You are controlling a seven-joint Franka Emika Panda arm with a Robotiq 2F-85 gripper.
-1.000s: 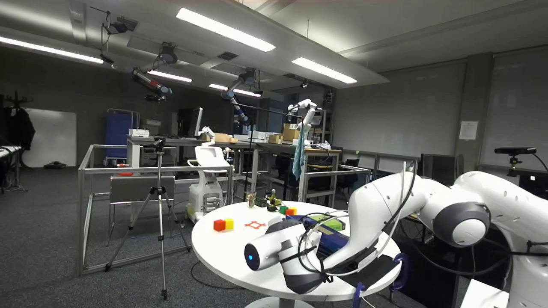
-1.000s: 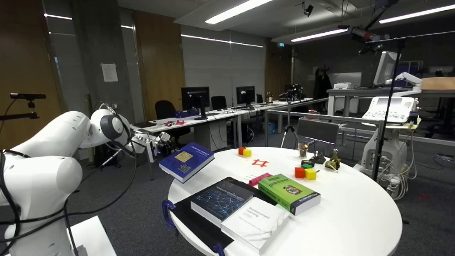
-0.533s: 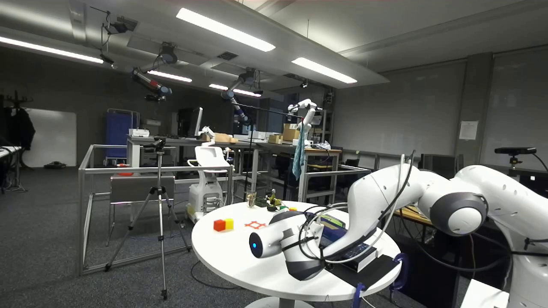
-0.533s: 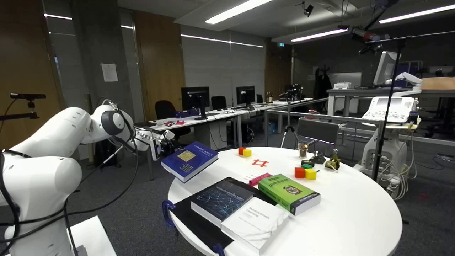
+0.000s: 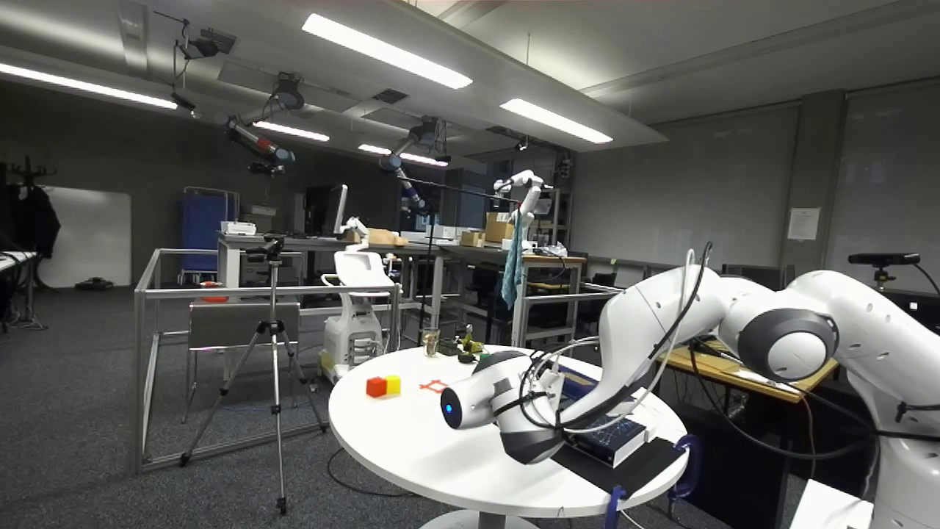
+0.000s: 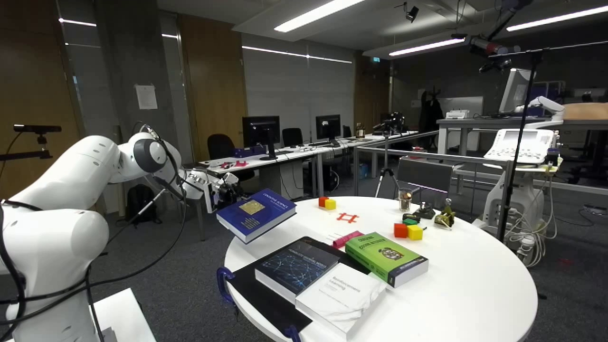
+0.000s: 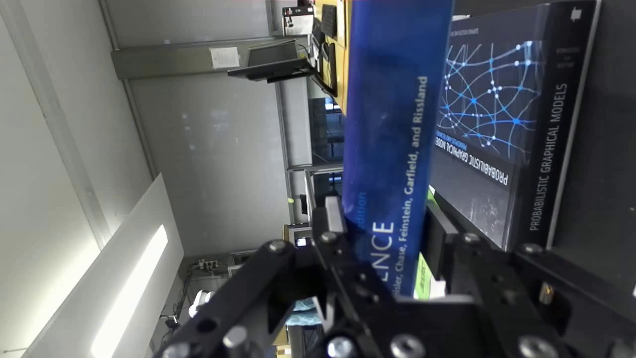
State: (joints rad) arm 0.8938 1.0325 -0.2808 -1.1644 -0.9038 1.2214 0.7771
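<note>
Gripper [image 7: 387, 221] clamped on blue book [image 6: 256, 213] at spine; book tilted, raised near table [image 6: 465, 294] edge. Black book [image 6: 295, 263] on table; green book [image 6: 384, 256] farther across table. Likely carrying step; next move calls for steady grip, clearance above table.

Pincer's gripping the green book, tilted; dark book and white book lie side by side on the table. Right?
Wrong book: the wrist view shows the pincer gripping the blue book, not the green book. The blue book is tilted, and the dark book and white book do lie side by side on the table.
</note>
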